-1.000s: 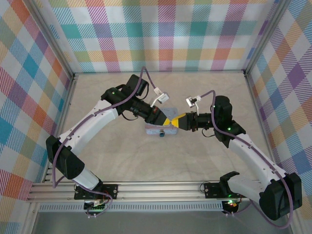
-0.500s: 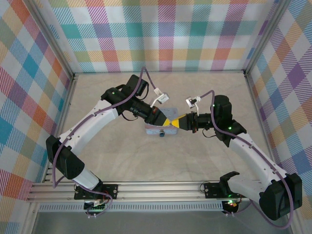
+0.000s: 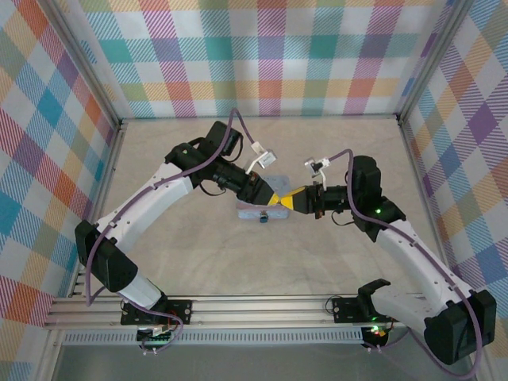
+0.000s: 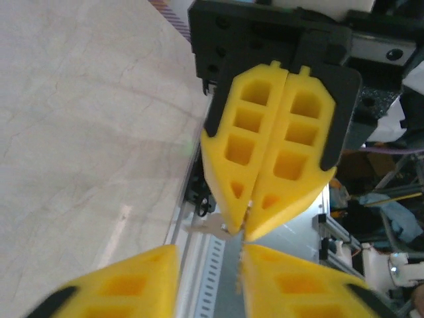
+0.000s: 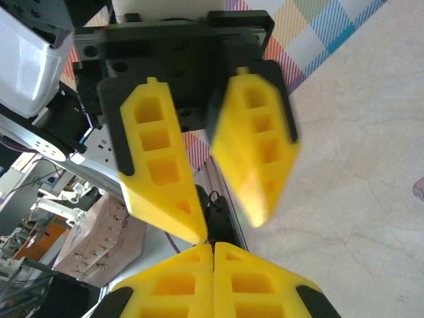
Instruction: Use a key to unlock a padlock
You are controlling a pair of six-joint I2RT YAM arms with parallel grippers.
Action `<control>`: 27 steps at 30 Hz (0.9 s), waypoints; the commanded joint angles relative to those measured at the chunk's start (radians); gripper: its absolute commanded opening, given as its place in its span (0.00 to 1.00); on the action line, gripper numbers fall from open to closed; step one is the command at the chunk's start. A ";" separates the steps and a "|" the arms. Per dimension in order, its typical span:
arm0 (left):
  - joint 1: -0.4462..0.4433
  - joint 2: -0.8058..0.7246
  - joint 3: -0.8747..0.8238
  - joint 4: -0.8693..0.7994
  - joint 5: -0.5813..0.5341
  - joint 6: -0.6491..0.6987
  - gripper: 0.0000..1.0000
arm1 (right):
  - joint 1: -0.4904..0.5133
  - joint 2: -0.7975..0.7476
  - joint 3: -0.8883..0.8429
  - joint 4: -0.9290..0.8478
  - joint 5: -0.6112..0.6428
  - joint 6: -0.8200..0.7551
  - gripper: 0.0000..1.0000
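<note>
Above the pastel-blue box [image 3: 248,209] my two grippers meet tip to tip. My right gripper [image 3: 286,201] [image 5: 213,246] is shut, and in the left wrist view its closed tips [image 4: 246,228] pinch the key [image 4: 213,226], a slim silvery piece. The key's toothed blade runs down between my left fingers. My left gripper [image 3: 272,198] [image 4: 209,255] stands open around that blade, with a clear gap on one side. One left finger [image 5: 255,159] is blurred by motion. A tiny dark padlock [image 3: 263,216] sits at the box's front edge.
The beige tabletop [image 3: 198,246] lies inside plaid walls, with an aluminium rail [image 3: 262,305] along the near edge where both arm bases are bolted. Purple cables loop over both wrists.
Both grippers stay tip to tip over the box. The right forearm has swung slightly outward. From above, the jaw movement is too small to make out.
</note>
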 commanded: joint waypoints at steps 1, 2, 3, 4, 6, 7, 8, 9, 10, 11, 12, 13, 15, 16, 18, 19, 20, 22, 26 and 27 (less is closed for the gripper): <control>0.014 -0.056 -0.040 0.081 -0.048 -0.047 0.42 | 0.004 -0.026 0.024 -0.017 0.013 -0.026 0.00; 0.022 -0.070 -0.053 0.099 -0.065 -0.059 0.45 | 0.004 -0.030 0.024 -0.023 0.027 -0.030 0.00; 0.029 -0.087 -0.070 0.119 -0.088 -0.077 0.48 | 0.003 -0.033 0.022 -0.029 0.038 -0.033 0.00; 0.037 -0.103 -0.088 0.142 -0.103 -0.095 0.49 | 0.001 -0.035 0.022 -0.034 0.049 -0.035 0.00; 0.053 -0.138 -0.128 0.190 -0.162 -0.139 0.61 | -0.007 -0.041 0.022 -0.051 0.079 -0.038 0.00; 0.060 -0.153 -0.146 0.208 -0.194 -0.159 0.65 | -0.012 -0.046 0.022 -0.059 0.098 -0.039 0.00; 0.069 -0.173 -0.170 0.232 -0.225 -0.180 0.70 | -0.016 -0.052 0.021 -0.071 0.122 -0.043 0.00; 0.075 -0.191 -0.193 0.254 -0.255 -0.199 0.75 | -0.021 -0.058 0.020 -0.081 0.141 -0.048 0.00; 0.080 -0.207 -0.214 0.274 -0.285 -0.218 0.77 | -0.026 -0.064 0.019 -0.091 0.157 -0.050 0.00; 0.085 -0.229 -0.243 0.298 -0.312 -0.238 0.78 | -0.030 -0.069 0.018 -0.102 0.181 -0.054 0.00; 0.089 -0.249 -0.268 0.319 -0.345 -0.255 0.79 | -0.034 -0.075 0.018 -0.117 0.205 -0.059 0.00; 0.091 -0.267 -0.290 0.334 -0.382 -0.271 0.82 | -0.038 -0.079 0.017 -0.130 0.228 -0.064 0.00; 0.093 -0.307 -0.342 0.363 -0.473 -0.305 0.87 | -0.045 -0.085 0.013 -0.158 0.288 -0.071 0.00; 0.093 -0.320 -0.364 0.373 -0.512 -0.319 0.88 | -0.048 -0.088 0.009 -0.167 0.313 -0.073 0.00; 0.095 -0.348 -0.415 0.390 -0.592 -0.347 0.90 | -0.056 -0.090 0.000 -0.179 0.363 -0.076 0.00; 0.095 -0.358 -0.436 0.395 -0.628 -0.361 0.92 | -0.058 -0.089 -0.002 -0.187 0.391 -0.079 0.00; 0.095 -0.366 -0.462 0.401 -0.671 -0.375 0.95 | -0.059 -0.086 -0.004 -0.197 0.423 -0.084 0.00; 0.095 -0.375 -0.510 0.413 -0.739 -0.403 0.98 | -0.059 -0.084 -0.008 -0.209 0.491 -0.090 0.00; 0.095 -0.360 -0.593 0.450 -0.846 -0.464 1.00 | -0.059 -0.068 -0.018 -0.224 0.607 -0.106 0.00; 0.095 -0.352 -0.608 0.460 -0.873 -0.478 1.00 | -0.059 -0.060 -0.019 -0.229 0.634 -0.110 0.00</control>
